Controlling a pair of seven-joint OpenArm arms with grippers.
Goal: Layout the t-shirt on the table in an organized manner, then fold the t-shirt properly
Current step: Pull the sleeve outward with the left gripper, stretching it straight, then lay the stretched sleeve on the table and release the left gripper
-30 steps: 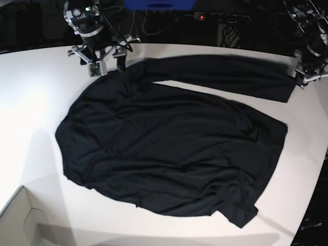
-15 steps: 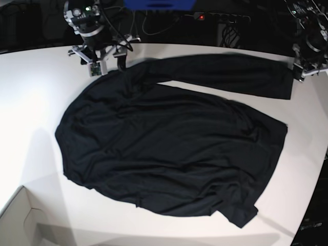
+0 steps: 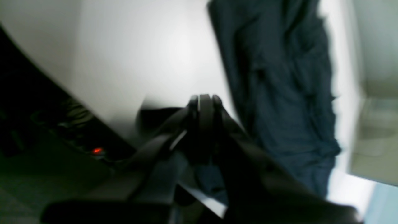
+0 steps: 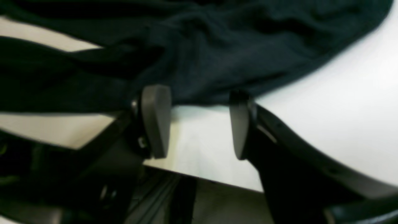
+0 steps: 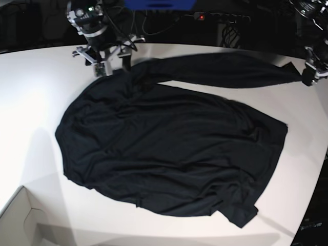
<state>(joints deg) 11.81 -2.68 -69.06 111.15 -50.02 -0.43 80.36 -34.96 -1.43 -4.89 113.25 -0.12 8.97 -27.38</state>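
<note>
The black t-shirt (image 5: 169, 148) lies spread on the white table (image 5: 36, 92), with one long sleeve (image 5: 225, 70) stretched toward the right. My left gripper (image 5: 309, 77) is at the table's right edge, shut on the tip of that sleeve, which runs taut to it. In the blurred left wrist view its fingers (image 3: 202, 105) are pressed together, and the t-shirt (image 3: 279, 77) lies beyond them. My right gripper (image 5: 111, 64) stands open at the shirt's far left shoulder. In the right wrist view its pads (image 4: 155, 121) straddle bare table (image 4: 326, 109) just short of the t-shirt's edge (image 4: 217, 46).
A pale cardboard box corner (image 5: 20, 220) sits at the near left. A power strip with a red light (image 5: 201, 17) and cables lie behind the table's far edge. The table's curved edge runs close to the left gripper on the right.
The left gripper has risen with the sleeve end, pulling the sleeve longer and tauter. The right gripper shifted slightly right and stays open.
</note>
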